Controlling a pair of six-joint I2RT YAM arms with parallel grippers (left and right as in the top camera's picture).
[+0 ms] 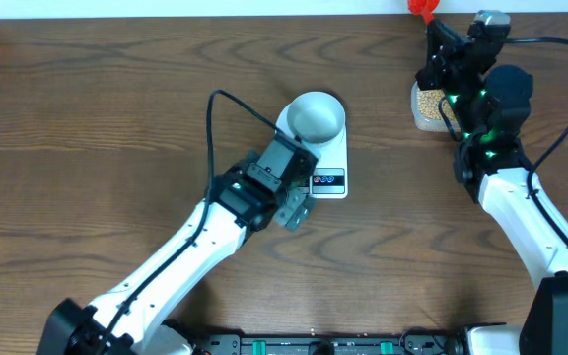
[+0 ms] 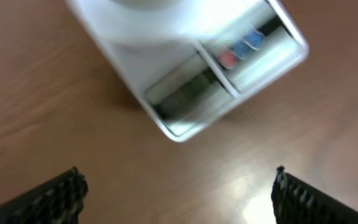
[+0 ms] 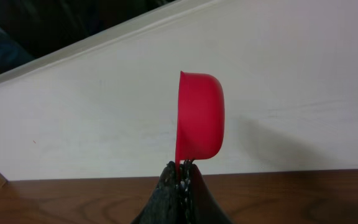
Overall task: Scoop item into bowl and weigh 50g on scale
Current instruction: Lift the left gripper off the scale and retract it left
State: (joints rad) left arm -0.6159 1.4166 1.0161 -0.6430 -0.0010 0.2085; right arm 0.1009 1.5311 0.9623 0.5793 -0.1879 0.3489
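The pale bowl [image 1: 315,115] stands on the far end of the white scale [image 1: 329,158]; its inside looks plain. My left gripper [image 1: 296,210] hovers open just in front of the scale's display edge, holding nothing. In the left wrist view the scale [image 2: 229,68] and the blurred bowl [image 2: 148,12] lie ahead of the wide-apart fingers [image 2: 58,198]. The tan beans fill a clear tub [image 1: 428,105] at the back right. My right gripper [image 3: 183,169] is shut on the handle of a red scoop [image 3: 199,118], held on edge beyond the tub near the wall; the scoop [image 1: 422,8] also shows in the overhead view.
A white wall [image 3: 291,81] runs along the table's far edge right behind the scoop. A black cable [image 1: 227,102] loops from the left arm over the table left of the scale.
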